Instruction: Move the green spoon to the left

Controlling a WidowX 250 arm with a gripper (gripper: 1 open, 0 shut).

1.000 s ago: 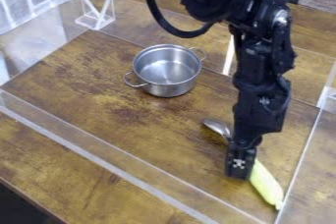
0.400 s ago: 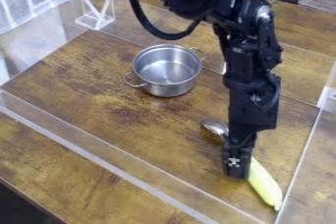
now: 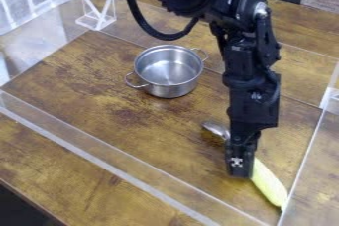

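Observation:
The green spoon lies on the wooden table at the front right. Its yellow-green handle (image 3: pixel 269 185) sticks out toward the lower right, and its shiny metal bowl (image 3: pixel 216 129) shows to the left of the arm. My gripper (image 3: pixel 239 163) points almost straight down over the middle of the spoon, fingertips at table level. The black fingers hide the spoon's neck. I cannot tell how far apart the jaws stand or whether they touch the spoon.
A small steel pot (image 3: pixel 169 70) with side handles stands at the table's middle left. A clear acrylic wall (image 3: pixel 119 175) runs along the front and the right side (image 3: pixel 315 141). A clear stand (image 3: pixel 95 14) sits at the back left.
The arm has leaned slightly more upright over the spoon. The gripper tip stays at the same spot, and the spoon's handle end has moved slightly to the right.

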